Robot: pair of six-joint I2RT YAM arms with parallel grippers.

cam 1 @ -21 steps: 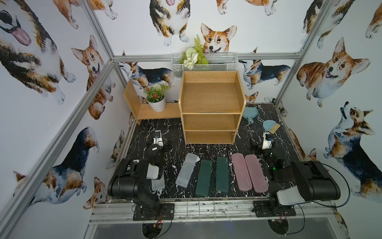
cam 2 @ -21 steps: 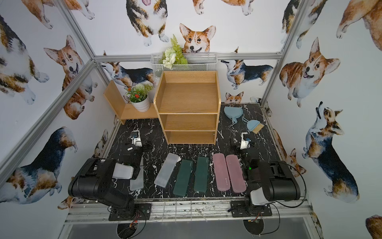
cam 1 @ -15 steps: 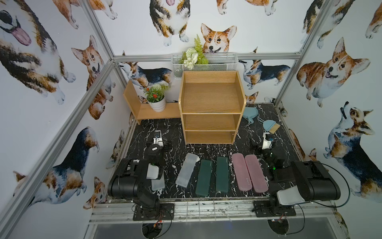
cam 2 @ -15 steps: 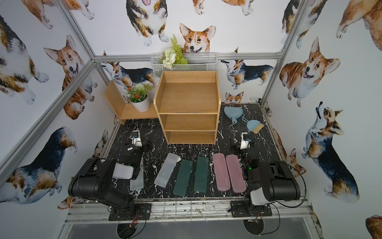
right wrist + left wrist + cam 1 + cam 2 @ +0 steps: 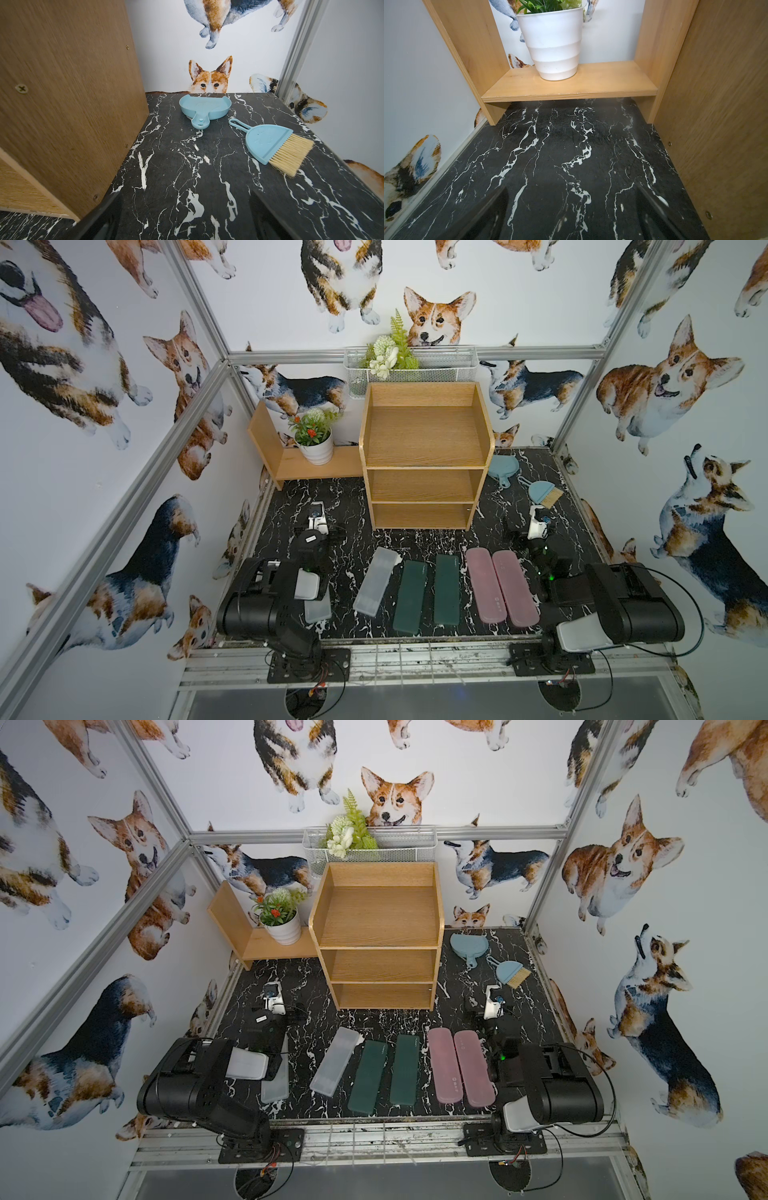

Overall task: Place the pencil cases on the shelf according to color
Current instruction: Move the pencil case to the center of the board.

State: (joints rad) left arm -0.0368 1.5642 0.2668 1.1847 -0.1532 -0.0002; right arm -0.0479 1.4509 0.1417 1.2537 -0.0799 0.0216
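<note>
Jaws of the right gripper point(image 5: 186, 195) stand apart and empty over the bare black tabletop point(image 5: 187, 166), with the dustpan point(image 5: 204, 108) and brush point(image 5: 270, 143) ahead and the shelf point(image 5: 424, 435) wall just beside. The left gripper point(image 5: 572, 187) is likewise spread and holds nothing, facing the plant pot point(image 5: 552, 41). All six pencil cases lie flat in a row near the table's front edge: pink cases point(image 5: 485, 587) nearest the right arm, green cases point(image 5: 446, 589) in the middle, one frosted case point(image 5: 376, 580) askew, and another frosted case point(image 5: 318, 610) partly under the left arm. Every shelf tier is bare, so sorting looks unstarted. Next, an arm likely has to draw back over the row, straddle one case across its narrow width and close.
</note>
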